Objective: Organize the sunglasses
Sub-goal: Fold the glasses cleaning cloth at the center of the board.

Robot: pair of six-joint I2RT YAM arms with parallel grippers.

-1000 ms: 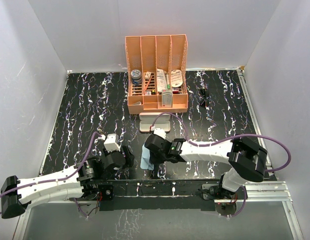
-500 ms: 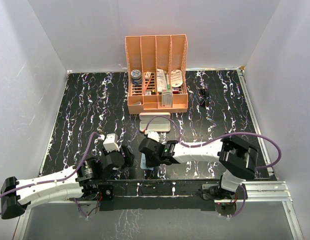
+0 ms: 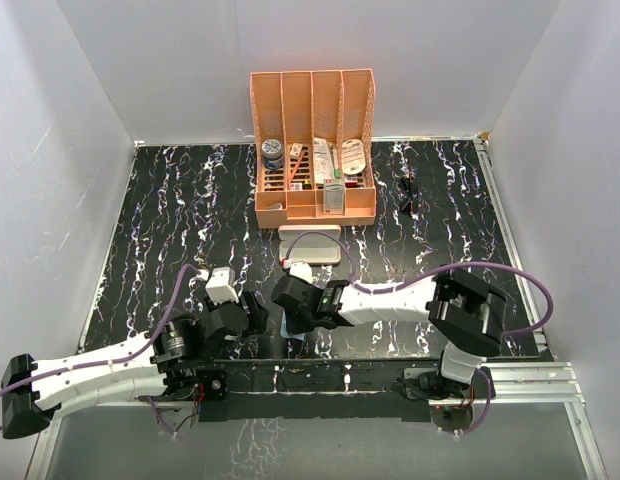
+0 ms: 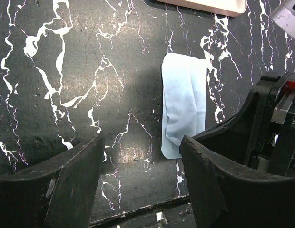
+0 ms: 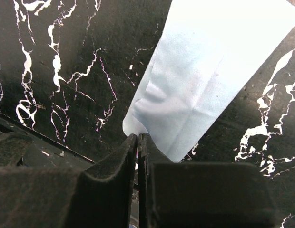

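Sunglasses [image 3: 407, 193], thin black frame, dark lenses: near far-right corner of marbled tabletop [image 3: 190, 220], right of orange slotted organizer [image 3: 314, 150]. Left pincer [image 4: 140, 140] wide, empty. Right pincer [image 5: 138, 138] closed tight, tips at creased pale-blue cloth [image 5: 209, 80] edge.

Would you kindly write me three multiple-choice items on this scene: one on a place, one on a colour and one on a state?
1. Where on the table are the sunglasses? A) far left corner B) right of the organizer C) near edge
2. What colour is the cloth? A) red B) green C) light blue
3. How is the left gripper? A) open, empty B) shut tight C) shut on the sunglasses
Answers: 1 B, they lie beside the organizer's right wall; 2 C, pale blue in both wrist views; 3 A, its fingers stand apart, gripping nothing.
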